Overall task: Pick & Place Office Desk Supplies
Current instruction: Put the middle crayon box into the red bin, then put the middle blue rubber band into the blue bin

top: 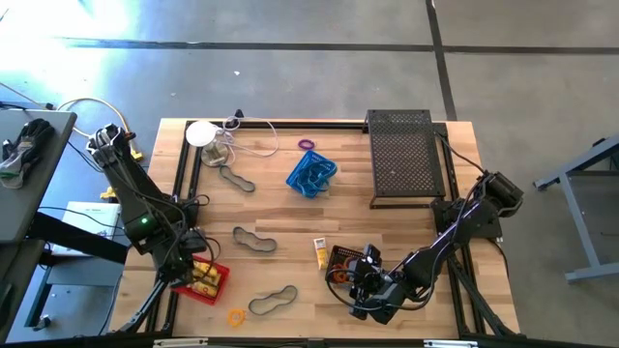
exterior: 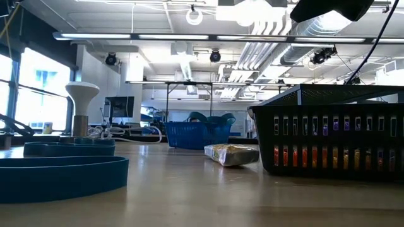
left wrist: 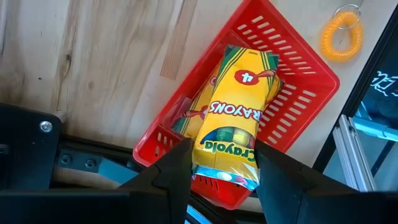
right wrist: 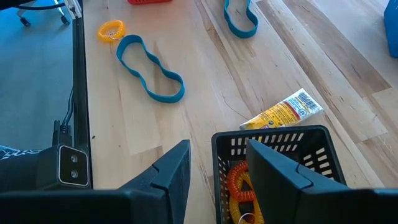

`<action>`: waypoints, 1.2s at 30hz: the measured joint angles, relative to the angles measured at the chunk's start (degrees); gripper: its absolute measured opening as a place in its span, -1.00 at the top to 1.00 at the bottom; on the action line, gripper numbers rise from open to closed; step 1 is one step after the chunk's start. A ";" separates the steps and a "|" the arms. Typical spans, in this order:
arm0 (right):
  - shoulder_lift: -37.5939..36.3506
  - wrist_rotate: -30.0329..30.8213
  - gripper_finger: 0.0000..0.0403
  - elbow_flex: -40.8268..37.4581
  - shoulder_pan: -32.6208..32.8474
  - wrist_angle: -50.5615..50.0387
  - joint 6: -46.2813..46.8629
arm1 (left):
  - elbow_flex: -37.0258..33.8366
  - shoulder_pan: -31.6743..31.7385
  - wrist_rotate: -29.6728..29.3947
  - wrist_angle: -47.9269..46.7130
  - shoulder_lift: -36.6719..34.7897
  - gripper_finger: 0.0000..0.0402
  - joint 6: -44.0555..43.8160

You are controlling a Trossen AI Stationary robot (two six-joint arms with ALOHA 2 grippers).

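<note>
Crayon pack (left wrist: 233, 118) — yellow and green — sits between the left gripper's (left wrist: 219, 171) fingers (left wrist: 177, 171), which close on its lower end over the red basket (left wrist: 298, 93); the pack rests partly inside that basket, on top of another pack. On the table (top: 280, 208) as seen from above, the left gripper (top: 190, 274) and the red basket (top: 215, 288) are at about 8 o'clock, near the front left corner. An orange coil ring (left wrist: 341, 34) lies on the wood just beside the basket, at about 7 o'clock on the table (top: 236, 316). The right gripper (right wrist: 217, 171) has its fingers spread apart and holds nothing; it hovers at the black basket (right wrist: 283, 146), one finger over the basket's near rim and the other outside it. That basket (top: 343, 259) is at about 5 o'clock and holds orange coil rings (right wrist: 239, 183). Just beside it, toward the table's centre, lies a second yellow crayon pack (top: 319, 252). Three band loops lie apart on the wood: one (top: 272, 302) at 6 o'clock near the front edge, one (top: 253, 240) near the centre, one (top: 236, 178) at about 10 o'clock. The blue basket (top: 311, 174) stands at about 12 o'clock with blue loops in it, and a purple ring (top: 307, 145) lies just behind it. A black mesh tray (top: 406, 159) fills the 2 o'clock corner — a white disc (top: 201, 132) with cables is at 11 o'clock.
</note>
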 joint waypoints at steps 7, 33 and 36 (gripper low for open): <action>0.00 0.00 0.29 0.00 0.00 0.00 0.00 | 0.00 0.00 -0.01 -0.17 0.00 0.11 -2.19; 0.00 0.26 0.29 0.00 -0.15 0.07 -0.03 | 3.85 13.53 -6.51 5.06 -19.04 -0.14 21.10; 0.00 0.24 0.29 0.00 -0.15 0.50 0.09 | 3.85 16.67 -17.80 5.55 -21.91 -0.14 27.20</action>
